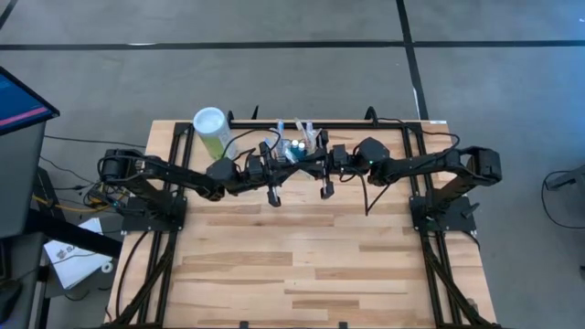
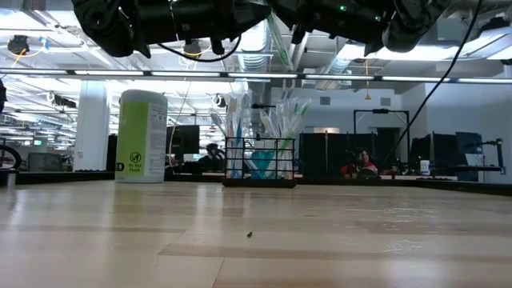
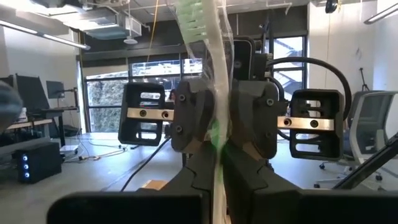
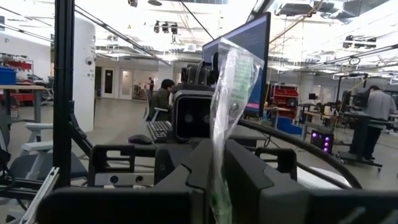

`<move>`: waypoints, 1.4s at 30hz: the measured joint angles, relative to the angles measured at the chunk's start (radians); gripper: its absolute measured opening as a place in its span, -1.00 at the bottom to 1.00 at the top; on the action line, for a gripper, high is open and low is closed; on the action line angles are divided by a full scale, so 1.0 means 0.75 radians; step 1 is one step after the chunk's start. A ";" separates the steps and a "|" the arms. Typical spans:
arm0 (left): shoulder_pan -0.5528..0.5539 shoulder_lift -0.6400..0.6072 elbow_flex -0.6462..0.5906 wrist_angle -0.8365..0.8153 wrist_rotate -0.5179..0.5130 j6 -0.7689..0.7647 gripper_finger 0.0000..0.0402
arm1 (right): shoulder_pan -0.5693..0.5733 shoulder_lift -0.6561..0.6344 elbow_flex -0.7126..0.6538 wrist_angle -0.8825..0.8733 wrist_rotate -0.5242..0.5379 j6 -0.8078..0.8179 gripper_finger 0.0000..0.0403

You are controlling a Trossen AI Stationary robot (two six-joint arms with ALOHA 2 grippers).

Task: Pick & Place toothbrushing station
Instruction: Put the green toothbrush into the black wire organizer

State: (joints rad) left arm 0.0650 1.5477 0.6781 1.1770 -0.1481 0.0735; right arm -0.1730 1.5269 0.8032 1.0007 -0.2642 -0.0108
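Note:
The toothbrushing station [image 2: 259,164], a black wire-mesh basket with toothbrushes standing in it, rests on its base at the table's far middle [image 1: 297,144]. Above it my two grippers face each other. My left gripper [image 3: 219,183] and my right gripper [image 4: 221,186] are both shut on one clear-wrapped toothbrush with green bristles [image 3: 208,37], which stands upright between them [image 4: 229,93]. In the low view the arms cross the top of the picture and the wrapped toothbrush [image 2: 282,36] shows between them. My left gripper pinches the wrapped toothbrush between its two fingers at the packet's lower part [image 3: 217,146], coming about level from the table's left. The packet stands upright, lifted clear of the basket. My right gripper pinches the same packet at its lower part [image 4: 219,168] between its two fingers, coming about level from the table's right. The bristle end rises above the fingers.
A pale-green cylinder with a white lid [image 1: 211,130] stands left of the basket, seen upright in the low view [image 2: 142,136]. The wooden tabletop [image 1: 302,256] stretches toward the near edge. Black frame rails [image 1: 174,174] run along both sides.

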 joint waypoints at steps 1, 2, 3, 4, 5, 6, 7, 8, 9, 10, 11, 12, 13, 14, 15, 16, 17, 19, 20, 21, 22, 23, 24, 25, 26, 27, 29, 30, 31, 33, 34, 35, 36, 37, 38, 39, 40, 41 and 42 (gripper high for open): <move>0.000 -0.004 0.000 -0.003 -0.002 0.001 -0.97 | -0.001 0.000 0.000 -0.003 0.000 0.000 -0.82; 0.001 -0.010 -0.001 -0.013 -0.006 0.008 -0.97 | -0.006 0.000 0.000 -0.004 0.000 0.000 -0.80; 0.002 -0.018 -0.001 -0.023 -0.013 0.023 -0.97 | -0.009 0.000 0.000 -0.004 0.000 0.000 -0.79; 0.002 -0.030 -0.001 -0.045 -0.022 0.033 -0.98 | -0.014 0.000 0.000 -0.008 0.000 0.000 -0.78; 0.002 -0.038 -0.001 -0.058 -0.036 0.035 -0.98 | -0.020 0.001 0.000 -0.010 0.000 0.000 -0.77; 0.003 -0.047 -0.002 -0.076 -0.048 0.036 -0.98 | -0.026 0.001 0.000 -0.013 -0.001 0.001 -0.77; 0.003 -0.055 -0.002 -0.093 -0.058 0.037 -0.98 | -0.031 0.001 0.000 -0.013 -0.001 0.001 -0.77; 0.003 -0.064 -0.002 -0.106 -0.068 0.042 -0.98 | -0.036 0.001 0.000 -0.013 -0.001 0.001 -0.77; 0.004 -0.075 -0.002 -0.125 -0.082 0.055 -0.98 | -0.036 0.001 0.000 -0.013 -0.001 0.002 -0.77; 0.004 -0.083 -0.005 -0.134 -0.095 0.067 -0.98 | -0.037 0.001 0.000 -0.013 0.000 0.002 -0.77; 0.004 -0.094 -0.012 -0.140 -0.108 0.070 -0.98 | -0.037 0.001 0.000 -0.015 0.000 0.002 -0.77; 0.004 -0.106 -0.025 -0.142 -0.111 0.071 -0.98 | -0.038 0.001 0.000 -0.020 0.000 0.002 -0.77; 0.004 -0.119 -0.038 -0.143 -0.120 0.071 -0.98 | -0.042 0.001 0.000 -0.028 0.000 0.002 -0.77; 0.003 -0.136 -0.056 -0.143 -0.131 0.071 -0.98 | -0.044 0.001 0.000 -0.040 -0.001 0.002 -0.77; 0.003 -0.156 -0.078 -0.143 -0.151 0.071 -0.98 | -0.047 0.001 0.000 -0.053 -0.001 0.003 -0.77; 0.003 -0.177 -0.098 -0.143 -0.176 0.072 -0.98 | -0.051 0.001 0.000 -0.063 -0.001 0.004 -0.77; 0.006 -0.199 -0.121 -0.141 -0.208 0.072 -0.98 | -0.052 0.001 0.000 -0.071 -0.001 0.004 -0.76; 0.017 -0.241 -0.161 -0.141 -0.252 0.071 -0.98 | -0.053 0.001 0.000 -0.072 0.000 0.004 -0.76; 0.027 -0.260 -0.180 -0.141 -0.263 0.071 -0.98 | -0.053 0.001 0.000 -0.070 -0.001 0.004 -0.76; 0.039 -0.279 -0.194 -0.142 -0.271 0.071 -0.98 | -0.052 0.001 0.000 -0.069 -0.001 0.004 -0.76; 0.050 -0.296 -0.207 -0.141 -0.274 0.070 -0.98 | -0.049 0.001 0.000 -0.066 -0.001 0.004 -0.76; 0.061 -0.305 -0.214 -0.140 -0.284 0.067 -0.98 | -0.046 0.001 0.000 -0.063 -0.001 0.004 -0.76; 0.074 -0.314 -0.222 -0.141 -0.284 0.067 -0.98 | -0.040 0.001 0.000 -0.062 -0.001 0.004 -0.76; 0.086 -0.318 -0.229 -0.141 -0.291 0.067 -0.98 | -0.036 0.001 0.000 -0.062 -0.001 0.003 -0.76; 0.099 -0.318 -0.229 -0.141 -0.293 0.067 -0.98 | -0.029 0.001 0.000 -0.066 -0.001 0.004 -0.76; 0.112 -0.318 -0.229 -0.143 -0.293 0.066 -0.98 | -0.023 0.001 0.000 -0.067 -0.001 0.004 -0.76; 0.143 -0.318 -0.229 -0.143 -0.293 0.067 -0.98 | -0.009 0.001 0.000 -0.072 -0.001 0.000 -0.76; 0.158 -0.318 -0.229 -0.143 -0.293 0.067 -0.98 | -0.003 0.001 0.000 -0.077 -0.001 0.000 -0.76; 0.170 -0.318 -0.229 -0.144 -0.293 0.066 -0.98 | 0.006 0.001 0.000 -0.084 -0.001 -0.006 -0.76; 0.190 -0.318 -0.229 -0.143 -0.293 0.066 -0.98 | 0.023 0.001 -0.001 -0.098 -0.001 -0.021 -0.76; 0.198 -0.318 -0.229 -0.143 -0.293 0.063 -0.98 | 0.031 0.001 -0.001 -0.106 -0.001 -0.024 -0.76; 0.207 -0.318 -0.229 -0.143 -0.293 0.061 -0.98 | 0.038 0.001 -0.001 -0.113 -0.001 -0.025 -0.76; 0.217 -0.318 -0.229 -0.143 -0.292 0.061 -0.98 | 0.045 0.001 -0.001 -0.118 -0.001 -0.026 -0.76; 0.228 -0.318 -0.229 -0.143 -0.292 0.061 -0.98 | 0.053 0.001 -0.001 -0.123 0.000 -0.035 -0.76; 0.240 -0.318 -0.229 -0.143 -0.292 0.059 -0.98 | 0.061 0.001 -0.001 -0.131 0.000 -0.047 -0.76; 0.255 -0.318 -0.229 -0.143 -0.292 0.056 -0.98 | 0.069 0.001 -0.001 -0.140 0.000 -0.058 -0.76; 0.268 -0.318 -0.229 -0.143 -0.292 0.055 -0.98 | 0.077 0.001 -0.001 -0.148 -0.001 -0.064 -0.76; 0.280 -0.318 -0.229 -0.142 -0.292 0.055 -0.98 | 0.086 0.001 -0.001 -0.150 -0.001 -0.066 -0.76; 0.294 -0.318 -0.229 -0.140 -0.292 0.054 -0.98 | 0.094 0.001 -0.001 -0.149 -0.001 -0.066 -0.76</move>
State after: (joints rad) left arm 0.2859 1.3094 0.5064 1.0720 -0.3672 0.1144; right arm -0.1028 1.5276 0.8024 0.8890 -0.2646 -0.0605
